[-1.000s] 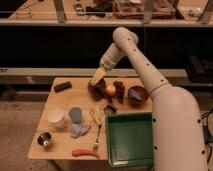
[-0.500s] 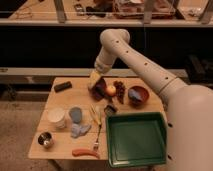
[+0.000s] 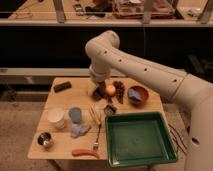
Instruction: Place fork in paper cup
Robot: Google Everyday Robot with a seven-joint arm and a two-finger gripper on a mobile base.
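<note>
The fork, slim and dull grey, lies flat on the wooden table, just left of the green tray. The paper cup, white and wide, stands upright at the table's left side, a hand's width from the fork. My gripper hangs from the bent white arm over the back middle of the table, close to the fruit there. It is well behind the fork and to the right of the cup. It looks open and I see nothing in it.
A blue-grey cup, a pale yellow utensil and a crumpled cloth lie between cup and fork. A steel cup and an orange sausage shape sit in front. The green tray, a reddish bowl and a round fruit are to the right.
The arm has swung left, its elbow now higher and nearer the camera, and the gripper has risen a little over the back of the table. Nothing on the table has moved.
</note>
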